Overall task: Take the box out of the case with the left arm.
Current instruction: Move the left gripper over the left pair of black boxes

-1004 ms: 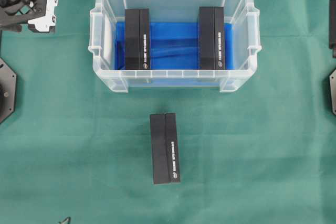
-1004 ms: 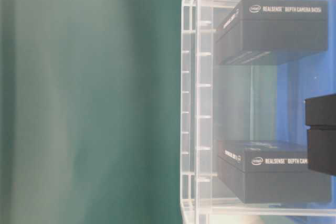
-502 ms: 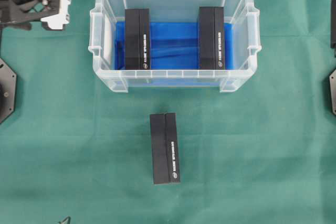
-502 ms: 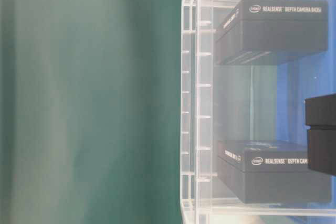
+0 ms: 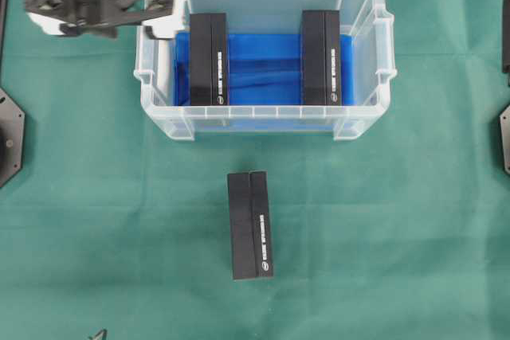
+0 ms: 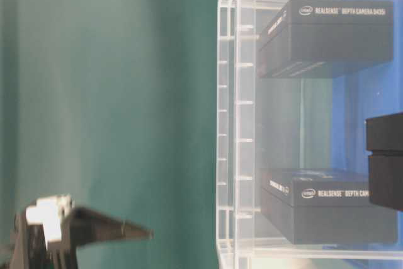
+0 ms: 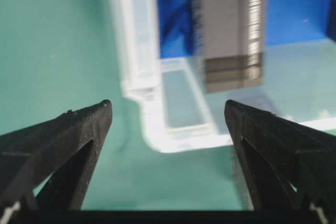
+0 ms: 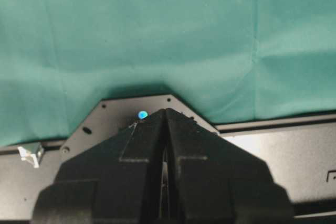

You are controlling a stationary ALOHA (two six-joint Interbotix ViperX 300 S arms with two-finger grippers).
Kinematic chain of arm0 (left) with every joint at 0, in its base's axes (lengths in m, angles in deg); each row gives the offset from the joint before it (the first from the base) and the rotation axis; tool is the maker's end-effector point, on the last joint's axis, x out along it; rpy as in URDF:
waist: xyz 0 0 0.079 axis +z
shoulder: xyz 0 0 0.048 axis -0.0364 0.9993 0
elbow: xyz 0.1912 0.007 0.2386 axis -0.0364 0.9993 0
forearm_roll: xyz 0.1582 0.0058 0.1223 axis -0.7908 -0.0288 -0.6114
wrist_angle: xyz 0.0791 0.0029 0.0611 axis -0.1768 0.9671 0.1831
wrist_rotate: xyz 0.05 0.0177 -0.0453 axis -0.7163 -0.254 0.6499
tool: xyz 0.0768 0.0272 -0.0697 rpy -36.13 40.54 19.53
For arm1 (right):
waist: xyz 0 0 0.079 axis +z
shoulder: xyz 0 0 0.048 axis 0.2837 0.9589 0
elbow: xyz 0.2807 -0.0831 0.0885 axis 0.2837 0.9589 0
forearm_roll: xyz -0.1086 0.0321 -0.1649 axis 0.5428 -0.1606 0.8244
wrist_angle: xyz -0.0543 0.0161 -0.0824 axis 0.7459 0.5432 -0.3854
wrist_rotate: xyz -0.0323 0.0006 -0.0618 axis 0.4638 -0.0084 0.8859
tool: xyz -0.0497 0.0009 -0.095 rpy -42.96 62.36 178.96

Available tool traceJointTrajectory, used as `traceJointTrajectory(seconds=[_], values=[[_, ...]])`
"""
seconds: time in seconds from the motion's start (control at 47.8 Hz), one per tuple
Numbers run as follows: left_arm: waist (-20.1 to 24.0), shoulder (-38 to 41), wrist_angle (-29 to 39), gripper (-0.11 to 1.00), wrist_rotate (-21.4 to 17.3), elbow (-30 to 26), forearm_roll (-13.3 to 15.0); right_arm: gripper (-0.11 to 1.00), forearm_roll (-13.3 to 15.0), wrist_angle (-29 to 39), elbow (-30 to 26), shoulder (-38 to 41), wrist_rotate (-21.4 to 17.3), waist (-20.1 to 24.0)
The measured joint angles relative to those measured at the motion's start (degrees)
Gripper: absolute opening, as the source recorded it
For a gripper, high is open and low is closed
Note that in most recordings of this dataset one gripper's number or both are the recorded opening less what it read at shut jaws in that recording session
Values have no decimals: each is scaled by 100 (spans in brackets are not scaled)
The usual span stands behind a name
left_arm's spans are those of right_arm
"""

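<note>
The approach is being made, not yet the grasp. The left arm's jaws (image 5: 163,17) are being held wide apart and empty above the left end of the case (image 5: 263,121), just over its rim, as the overhead view gives it. From the left wrist view the two dark fingertips (image 7: 92,116) are being seen spread, with the corner of the case and the end of a box blurred between them, well below.

Two black boxes are being kept inside the case on its blue lining: the left box (image 5: 209,59) near the left wall and the right box (image 5: 321,57) near the right wall, well apart from each other. A third box (image 5: 250,224) is lying out on the green surface (image 5: 96,220) in front of the case. The left box is being judged the likely target, being nearest the jaws.

The right arm's jaws (image 8: 166,129) are being kept clenched on nothing, parked off to the side.

Next, a shift over the left box is being called for, then a descent with one fingertip down each long side. The gap between box and wall looks narrow, so the rim is being counted the thing to clear.
</note>
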Motion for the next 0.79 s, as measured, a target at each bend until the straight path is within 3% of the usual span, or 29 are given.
traceJointTrajectory(seconds=[0.397, 0.795], values=[[-105, 1134, -220, 88, -114, -967, 0, 1, 9, -79, 0, 0, 0, 0], [-114, 1318, -202, 88, -132, -1143, 0, 1, 9, -97, 0, 0, 0, 0]])
